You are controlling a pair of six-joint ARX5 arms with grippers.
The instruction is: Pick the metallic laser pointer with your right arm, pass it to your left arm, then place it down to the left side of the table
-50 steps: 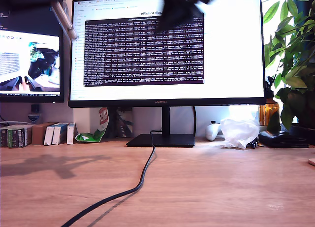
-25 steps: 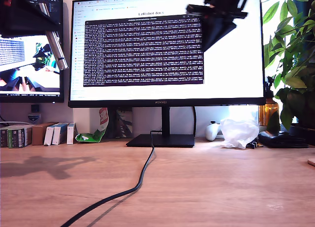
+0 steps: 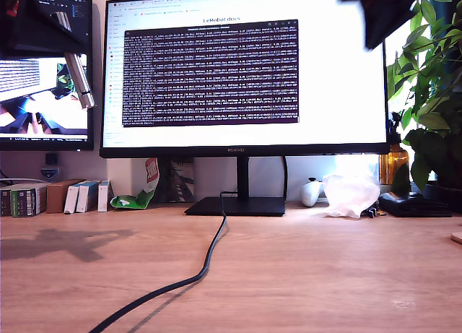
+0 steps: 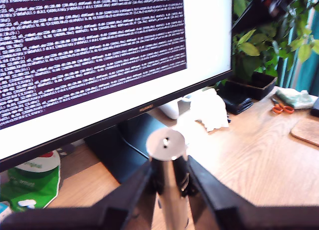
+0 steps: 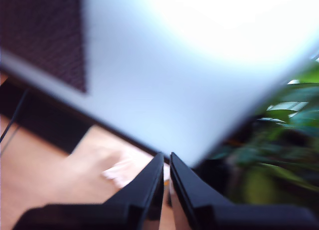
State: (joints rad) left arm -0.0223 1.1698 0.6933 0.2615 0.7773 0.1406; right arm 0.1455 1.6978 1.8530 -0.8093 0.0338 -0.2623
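Observation:
The metallic laser pointer (image 3: 78,79) hangs high at the exterior view's upper left, a slim silver cylinder slanting down out of my first gripper (image 3: 58,26). In the first wrist view the pointer (image 4: 167,165) stands end-on between the black fingers, and my first gripper (image 4: 168,172) is shut on it. My second gripper (image 3: 377,22) is a blurred dark wedge at the exterior view's upper right, far from the pointer. In the second wrist view my second gripper (image 5: 167,157) has its jaws together with nothing between them. The wooden table (image 3: 325,275) lies well below both.
A large monitor (image 3: 245,73) on a black stand fills the back, with a second screen (image 3: 36,102) at the exterior view's left. A black cable (image 3: 206,264) snakes across the table. Small boxes (image 3: 43,197), a white bag (image 3: 350,194) and a plant (image 3: 429,80) line the back.
My second gripper has swung from the top centre to the exterior view's upper right. The pointer in my first gripper has sunk a little and turned more upright.

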